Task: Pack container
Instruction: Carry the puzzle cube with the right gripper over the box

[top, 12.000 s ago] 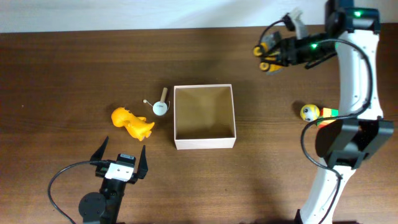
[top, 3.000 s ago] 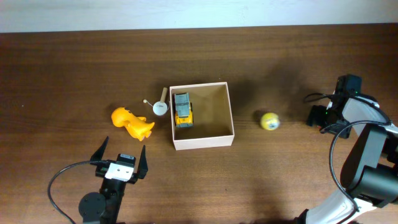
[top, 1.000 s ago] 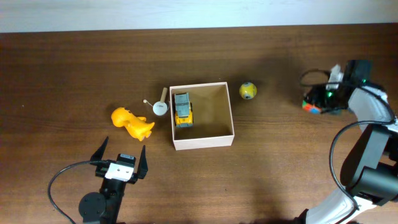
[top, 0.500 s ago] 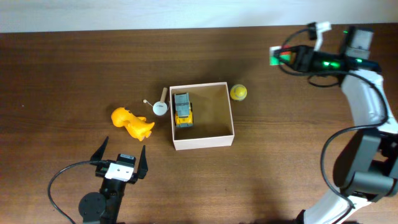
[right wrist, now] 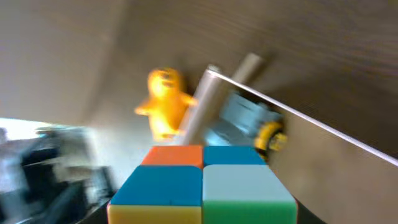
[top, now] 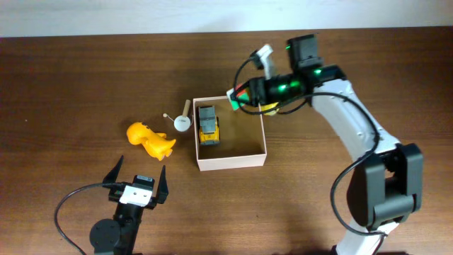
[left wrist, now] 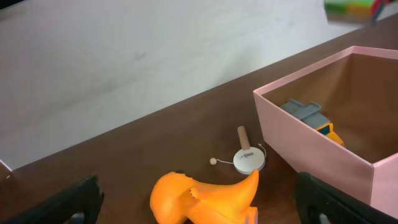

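Right gripper (top: 236, 99) clamps multicoloured cube (right wrist: 202, 186) over white cardboard box (top: 232, 163), far wall.
Your left gripper (top: 139, 172) spread; yellow-grey toy truck (top: 207, 125) inside.

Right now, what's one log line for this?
right end effector: shut on cube, over box rim | left end effector: open | in box: truck | outside: duck

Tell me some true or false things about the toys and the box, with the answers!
1. A toy truck is in the box. True.
2. The orange toy is in the box too. False: it lies on the table, left of the box.
3. The right end effector holds a coloured cube. True.
4. The left end effector grips the orange toy. False: it is open and empty, apart from the toy.
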Controlling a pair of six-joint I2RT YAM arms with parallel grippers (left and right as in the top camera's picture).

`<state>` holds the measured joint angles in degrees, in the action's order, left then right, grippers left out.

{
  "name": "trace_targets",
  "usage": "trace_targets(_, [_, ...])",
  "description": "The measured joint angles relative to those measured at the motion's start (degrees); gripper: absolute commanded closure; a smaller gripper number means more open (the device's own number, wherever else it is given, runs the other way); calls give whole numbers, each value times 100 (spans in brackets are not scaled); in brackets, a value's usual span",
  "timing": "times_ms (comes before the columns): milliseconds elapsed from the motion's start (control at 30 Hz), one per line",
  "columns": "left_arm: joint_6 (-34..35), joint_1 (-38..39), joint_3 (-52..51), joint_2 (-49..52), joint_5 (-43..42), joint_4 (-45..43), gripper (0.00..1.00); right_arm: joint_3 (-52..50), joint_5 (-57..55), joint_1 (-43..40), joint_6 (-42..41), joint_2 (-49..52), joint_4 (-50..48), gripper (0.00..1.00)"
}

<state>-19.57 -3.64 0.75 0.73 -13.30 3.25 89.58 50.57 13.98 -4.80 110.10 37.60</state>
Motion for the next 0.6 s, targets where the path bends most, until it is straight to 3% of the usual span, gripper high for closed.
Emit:
trace_targets(300, [0,0,0,0,0,0,1,0,-3165,1047,-146,2,101,50])
trace_targets(600, [0,0,0,0,0,0,1,0,-5401,1665,-702,33,146,50])
